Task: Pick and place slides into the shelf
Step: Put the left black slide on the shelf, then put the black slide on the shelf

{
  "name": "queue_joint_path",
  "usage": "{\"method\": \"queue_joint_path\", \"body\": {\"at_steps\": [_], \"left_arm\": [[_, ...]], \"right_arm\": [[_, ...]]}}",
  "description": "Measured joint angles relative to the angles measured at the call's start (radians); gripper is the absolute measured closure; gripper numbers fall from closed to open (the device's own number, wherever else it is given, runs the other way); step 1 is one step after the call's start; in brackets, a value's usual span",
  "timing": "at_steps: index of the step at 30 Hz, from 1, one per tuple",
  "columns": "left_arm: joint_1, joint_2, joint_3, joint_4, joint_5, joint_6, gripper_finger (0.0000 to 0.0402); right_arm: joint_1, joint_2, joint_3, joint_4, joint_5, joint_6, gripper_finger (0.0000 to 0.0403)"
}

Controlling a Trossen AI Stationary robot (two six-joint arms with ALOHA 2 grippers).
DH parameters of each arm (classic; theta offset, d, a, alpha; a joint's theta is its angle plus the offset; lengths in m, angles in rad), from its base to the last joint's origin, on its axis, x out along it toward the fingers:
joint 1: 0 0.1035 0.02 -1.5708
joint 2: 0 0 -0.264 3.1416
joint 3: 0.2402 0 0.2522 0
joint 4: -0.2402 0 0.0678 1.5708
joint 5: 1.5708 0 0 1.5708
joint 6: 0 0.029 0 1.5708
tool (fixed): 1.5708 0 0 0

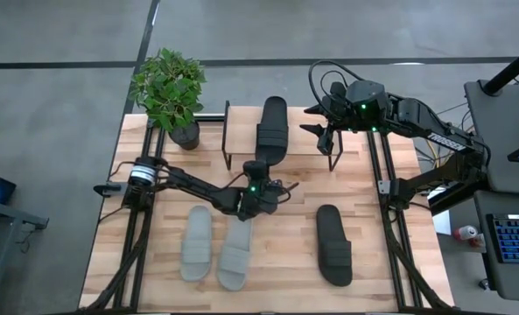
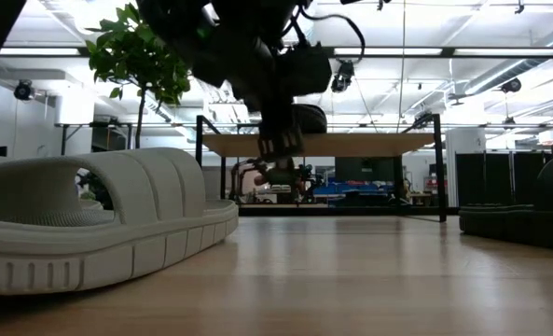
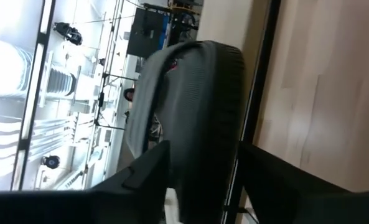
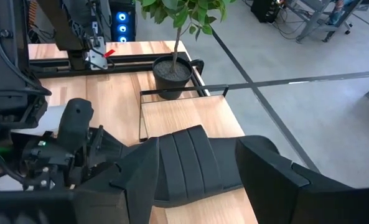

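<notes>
From above, one black slide [image 1: 273,128] lies on the shelf [image 1: 241,140] at the far side of the table [image 1: 373,262], its toe end overhanging the shelf's near edge. The left tool [image 1: 257,175] sits right at that toe; whether it clamps the slide or has let go, I cannot tell. The right tool [image 1: 327,131] hovers over the shelf's other end, fingers spread and empty. The second black slide [image 1: 333,244] and the pale pair [image 1: 213,248] lie on the table, so by my reckoning one is in place and three remain. A potted plant [image 1: 170,92] stands at the shelf's left end.

From table height, a pale slide [image 2: 99,219] fills the near left, and the shelf [image 2: 323,145] shows beyond with the dark arm before it.

The left wrist camera sees the black slide's sole [image 3: 196,112] filling the space between its fingers.

The right wrist camera looks down on the black slide [image 4: 184,162] resting across the shelf plank [image 4: 178,115], the only thing on it.
</notes>
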Motion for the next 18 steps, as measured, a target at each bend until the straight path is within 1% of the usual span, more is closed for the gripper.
{"method": "queue_joint_path", "body": {"at_steps": [6, 9, 13, 18], "left_arm": [[0.000, -0.019, 0.002, 0.010, 0.002, -0.016, 0.0153], [-0.002, -0.027, 0.000, 0.009, 0.001, -0.048, 0.0129], [-0.014, -0.029, -0.003, 0.007, 0.002, -0.048, 0.0113], [-0.041, -0.041, -0.001, 0.007, 0.002, -0.040, 0.0111]], "right_arm": [[0.000, 0.000, 0.000, -0.002, 0.000, 0.000, 0.0200], [0.000, 0.000, 0.000, -0.007, 0.000, 0.000, 0.0200], [0.000, 0.000, 0.000, -0.007, -0.001, 0.000, 0.0199], [0.000, 0.000, 0.000, -0.007, -0.003, 0.000, 0.0199]]}}
